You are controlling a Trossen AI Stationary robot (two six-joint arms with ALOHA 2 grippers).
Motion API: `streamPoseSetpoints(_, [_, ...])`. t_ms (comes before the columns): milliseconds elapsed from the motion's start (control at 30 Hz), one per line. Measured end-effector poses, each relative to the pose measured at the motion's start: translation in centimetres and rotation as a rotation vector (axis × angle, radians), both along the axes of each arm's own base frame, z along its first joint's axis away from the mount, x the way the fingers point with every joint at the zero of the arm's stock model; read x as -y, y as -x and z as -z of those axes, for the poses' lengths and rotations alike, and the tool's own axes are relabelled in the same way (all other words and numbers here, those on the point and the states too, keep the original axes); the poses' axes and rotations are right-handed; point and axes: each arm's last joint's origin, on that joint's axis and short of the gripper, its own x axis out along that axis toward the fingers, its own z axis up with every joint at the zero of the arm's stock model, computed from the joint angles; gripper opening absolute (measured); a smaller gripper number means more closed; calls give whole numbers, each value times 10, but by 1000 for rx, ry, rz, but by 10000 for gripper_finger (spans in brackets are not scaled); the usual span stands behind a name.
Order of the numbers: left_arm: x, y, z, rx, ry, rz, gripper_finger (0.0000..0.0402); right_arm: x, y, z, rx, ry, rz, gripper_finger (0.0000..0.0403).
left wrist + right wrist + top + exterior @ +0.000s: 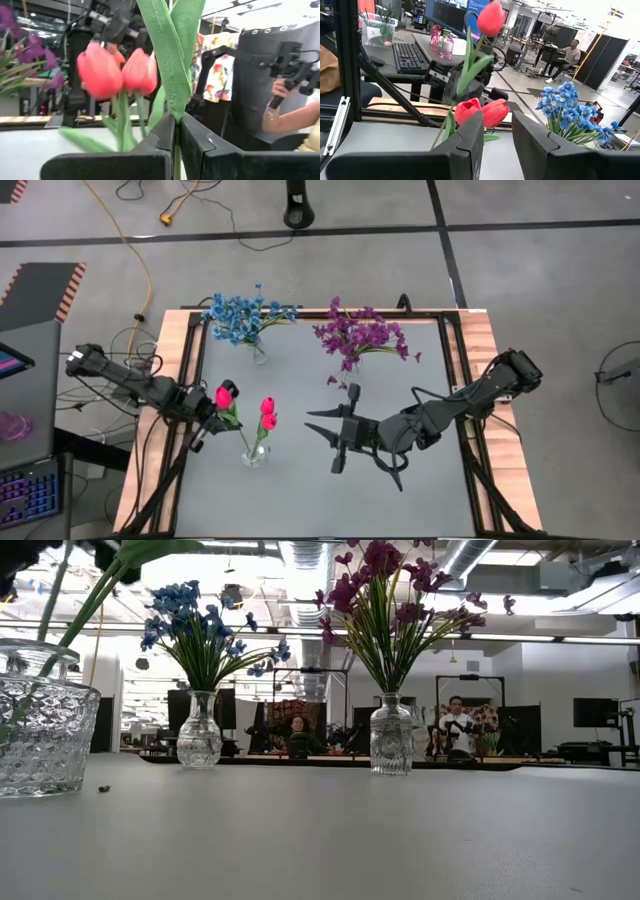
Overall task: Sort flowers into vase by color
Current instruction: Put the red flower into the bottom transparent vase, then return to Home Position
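Observation:
My left gripper (pixel 207 417) is shut on a pink-red tulip (pixel 226 393) at the table's left, just left of a clear vase (pixel 254 455) that holds two red tulips (pixel 481 112). The held bloom (pixel 490 17) stands higher than those two. Blue flowers (pixel 243 316) stand in a vase (pixel 200 732) at the far left. Purple flowers (pixel 358 334) stand in another vase (pixel 391 736) at the far middle. My right gripper (pixel 328 438) hovers open right of the tulip vase, with nothing between its fingers (pixel 470 145). My left gripper pinches the tulip's green stalk and leaf (pixel 175 112) between its two fingers, well below the bloom. The fingers come about level from the table's left and lie across the stalk. The tulip stands nearly upright, its lower stalk (pixel 241 435) slanting toward the clear vase (pixel 40 730).
A wooden frame (pixel 170 390) edges the grey table top (pixel 400 500). A keyboard and desk (pixel 25 480) stand off the left side. People sit in the room beyond the far edge (pixel 457 720).

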Motion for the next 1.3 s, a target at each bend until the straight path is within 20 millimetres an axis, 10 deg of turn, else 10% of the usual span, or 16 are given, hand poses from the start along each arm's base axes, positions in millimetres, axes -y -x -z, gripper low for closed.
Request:
streamPoseSetpoints(567, [1, 0, 18, -71, -39, 37, 19, 0, 0, 0, 1, 0, -1, 127])
streamPoseSetpoints(1300, [1, -1, 20, -96, -39, 40, 166, 0, 0, 0, 1, 0, -2, 127])
